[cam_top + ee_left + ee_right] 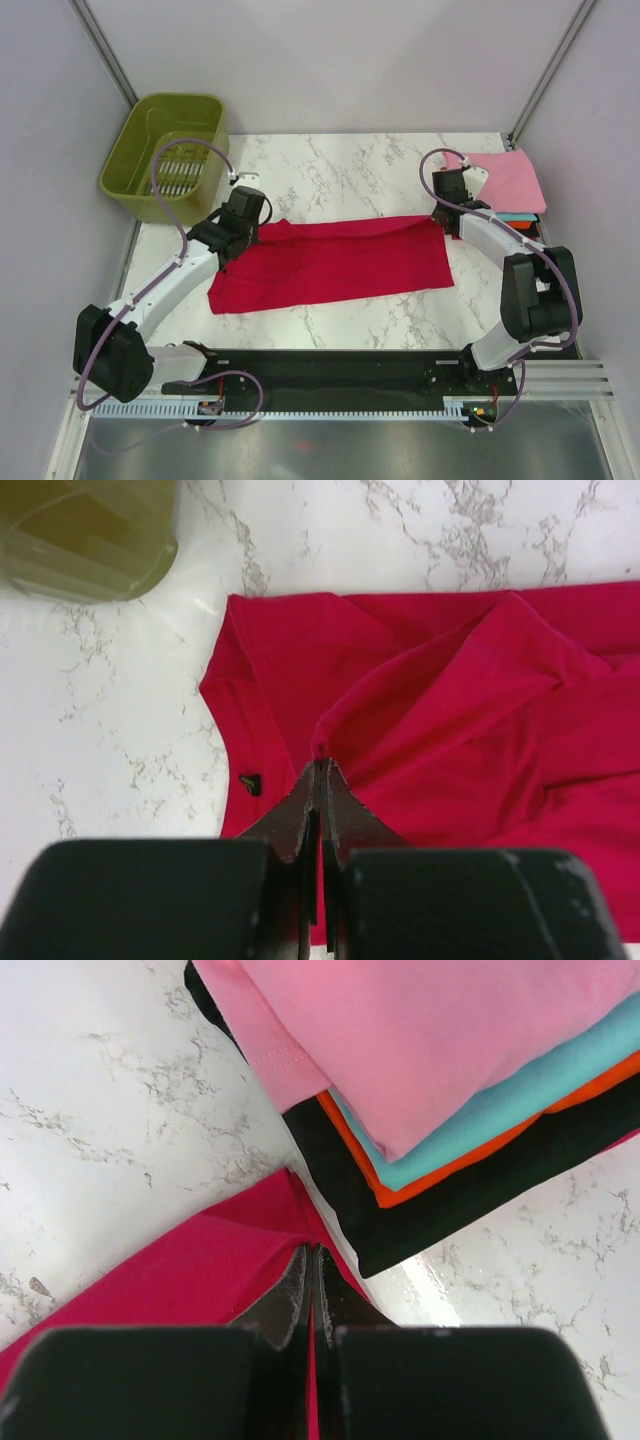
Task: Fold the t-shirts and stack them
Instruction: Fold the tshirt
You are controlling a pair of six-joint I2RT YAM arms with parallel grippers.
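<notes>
We judge the step in hand to be a fold of the crimson shirt (pixel 335 262), with 2 corners gripped along its far edge. To do it well, we would raise both corners together and at the same height, so the far edge stays straight between them. We would then carry it toward the bottom of the top view and lay it edge on edge over the near hem. A light pull apart between the 2 arms should prevent sagging in the middle. On the right side we would stay clear of the stack just beside that corner.

The left tool (pixel 322 770) has its fingers together, clamped on a ridge of cloth that rises to the tips, beside a small dark tag (pixel 250 783). The right tool (pixel 310 1255) is likewise clamped on the shirt's right far corner, with red cloth showing between the fingers.

The shirt lies as a wide band across the middle of the table (pixel 340 165), mostly flat. It has soft creases near the left grip and a slightly slanted near edge.

At the right of the top view sits the folded stack: pink shirt (pixel 450 1040) on top, then teal shirt (pixel 520 1100), orange shirt (pixel 440 1175) and black shirt (pixel 480 1200). The green basket (pixel 122 165) stands at the upper left.
</notes>
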